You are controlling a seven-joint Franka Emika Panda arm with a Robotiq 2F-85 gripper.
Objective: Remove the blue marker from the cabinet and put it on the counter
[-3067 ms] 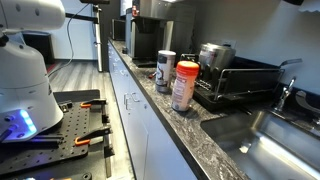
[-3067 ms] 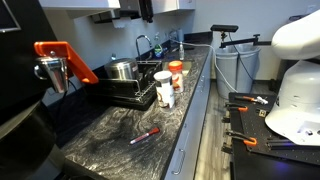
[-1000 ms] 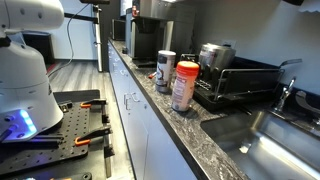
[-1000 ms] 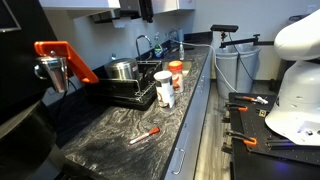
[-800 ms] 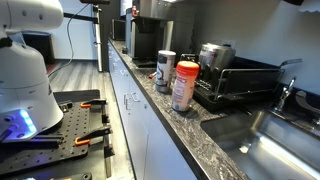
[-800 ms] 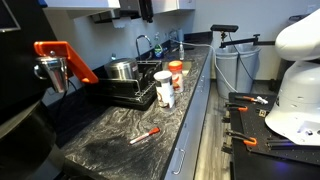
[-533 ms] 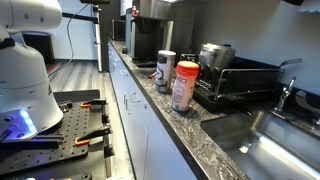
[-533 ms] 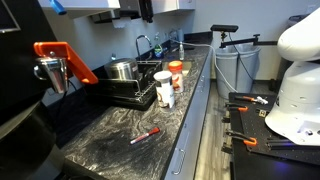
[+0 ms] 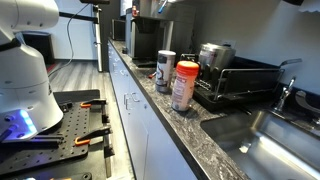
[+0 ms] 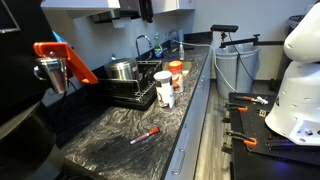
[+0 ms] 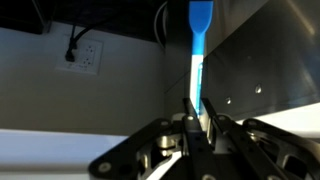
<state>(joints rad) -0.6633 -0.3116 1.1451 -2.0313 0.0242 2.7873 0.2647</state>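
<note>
In the wrist view my gripper (image 11: pixel 197 118) is shut on the blue marker (image 11: pixel 198 40). The marker has a white barrel and a blue cap, and stands upright out of the jaws in front of a wall. The blue tip of the marker shows at the top edge of the first exterior view; the white arm base (image 9: pixel 25 75) (image 10: pixel 295 95) shows in both. The counter (image 9: pixel 205 125) (image 10: pixel 105 140) of dark speckled stone runs long and narrow in both exterior views. Cabinet fronts (image 10: pixel 90 5) hang above it.
On the counter stand an orange-lidded canister (image 9: pixel 185 85) (image 10: pixel 175 72), a second jar (image 9: pixel 166 70), a dish rack with a pot (image 9: pixel 240 80) (image 10: pixel 130 85) and a coffee machine (image 9: pixel 147 40); a red marker (image 10: pixel 145 134) lies near the front. A sink (image 9: pixel 285 140) follows. A wall outlet (image 11: pixel 80 57) shows.
The white upper arm has shifted slightly toward the frame edge in both exterior views. Everything on the counter stays where it was.
</note>
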